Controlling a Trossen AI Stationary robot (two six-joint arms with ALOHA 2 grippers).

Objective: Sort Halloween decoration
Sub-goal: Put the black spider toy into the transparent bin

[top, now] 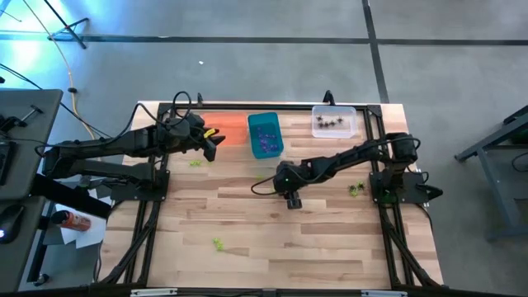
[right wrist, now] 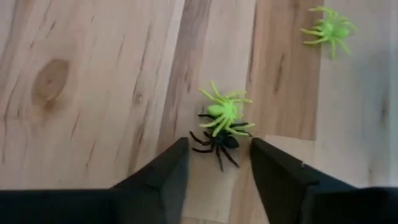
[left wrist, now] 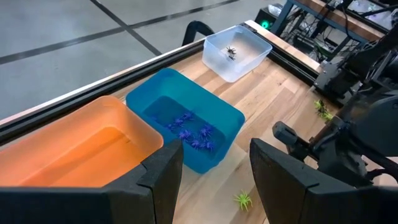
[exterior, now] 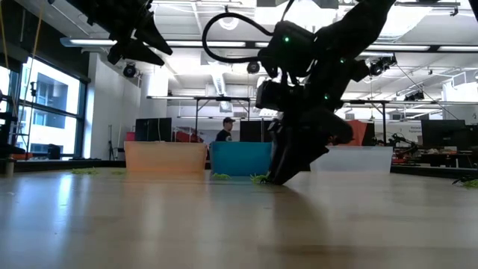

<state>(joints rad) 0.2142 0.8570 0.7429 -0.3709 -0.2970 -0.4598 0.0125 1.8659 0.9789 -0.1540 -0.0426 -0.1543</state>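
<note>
A black spider [right wrist: 216, 142] lies on the wooden table with a yellow-green spider [right wrist: 225, 114] against its far side. My right gripper [right wrist: 217, 167] is open and tipped down at the table's middle [top: 293, 202], one finger on each side of the black spider. My left gripper [left wrist: 214, 180] hangs open and empty above the table's far left [top: 211, 144], near the orange bin [left wrist: 74, 146]. The teal bin [left wrist: 231, 113] holds several purple spiders [left wrist: 194, 134]. The clear bin [left wrist: 244, 65] holds black spiders [left wrist: 231, 51]. My right gripper's fingers [right wrist: 169, 167] slant down from above on either side of the black spider's body [right wrist: 217, 142], which lies flat on the table. Whether the fingers touch its legs, I cannot tell.
Loose yellow-green spiders lie on the table: one beyond the right gripper [right wrist: 328, 28], one near the left gripper [top: 195, 162], one toward the near edge [top: 218, 244], some by the right arm's base [top: 356, 190]. The three bins stand along the far edge.
</note>
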